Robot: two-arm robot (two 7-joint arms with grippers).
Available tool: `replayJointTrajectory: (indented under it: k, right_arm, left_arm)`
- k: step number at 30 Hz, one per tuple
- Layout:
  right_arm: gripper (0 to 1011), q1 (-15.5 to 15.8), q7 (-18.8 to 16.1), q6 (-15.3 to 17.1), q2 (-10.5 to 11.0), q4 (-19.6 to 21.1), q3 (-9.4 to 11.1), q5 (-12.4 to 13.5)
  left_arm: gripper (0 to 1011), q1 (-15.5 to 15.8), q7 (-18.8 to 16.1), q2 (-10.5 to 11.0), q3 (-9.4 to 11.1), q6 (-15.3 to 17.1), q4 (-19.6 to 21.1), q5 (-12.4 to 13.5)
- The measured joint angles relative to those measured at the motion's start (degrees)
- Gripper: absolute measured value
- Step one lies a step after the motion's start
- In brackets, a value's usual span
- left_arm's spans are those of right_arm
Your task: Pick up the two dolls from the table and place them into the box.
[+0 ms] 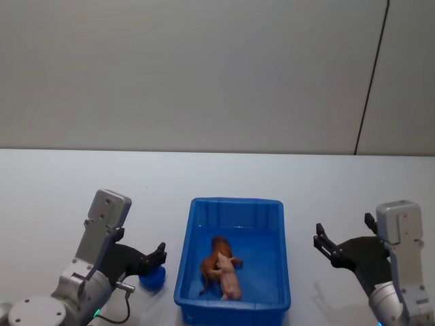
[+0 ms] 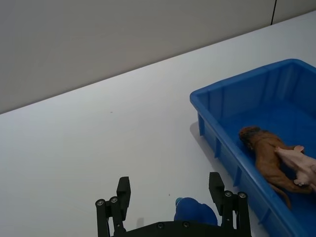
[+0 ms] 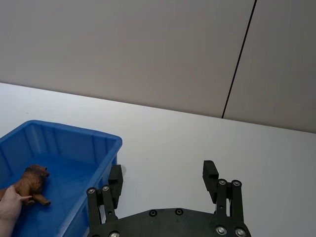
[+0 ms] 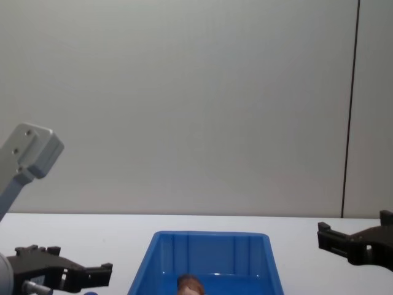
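Both claws, left claw (image 1: 158,259) and right claw (image 1: 325,245), hung spread and empty beside the box (image 1: 280,285); both dolls, brown (image 1: 213,261) and pink (image 1: 229,280), lay inside, so little risk remained beyond bumping its rim.

This looks like a lab or a test room, not a home. There is a big white table (image 1: 81,183) with almost nothing on it. Behind it is a plain grey wall (image 1: 204,68) with one thin dark line (image 1: 372,78) running down it. It has no pictures or shelves.
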State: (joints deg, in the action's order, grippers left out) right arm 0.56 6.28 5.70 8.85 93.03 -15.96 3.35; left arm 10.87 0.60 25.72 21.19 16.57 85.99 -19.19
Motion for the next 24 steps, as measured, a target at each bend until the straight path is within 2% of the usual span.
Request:
replayJointTrajectory:
  k: [24]
  right_arm:
    - [1000,0.0,-0.01,0.0,0.0,0.0,-0.01,0.0]
  left_arm:
    - [1000,2.57,6.21,-1.29,-0.64,3.37,-5.64,-0.86]
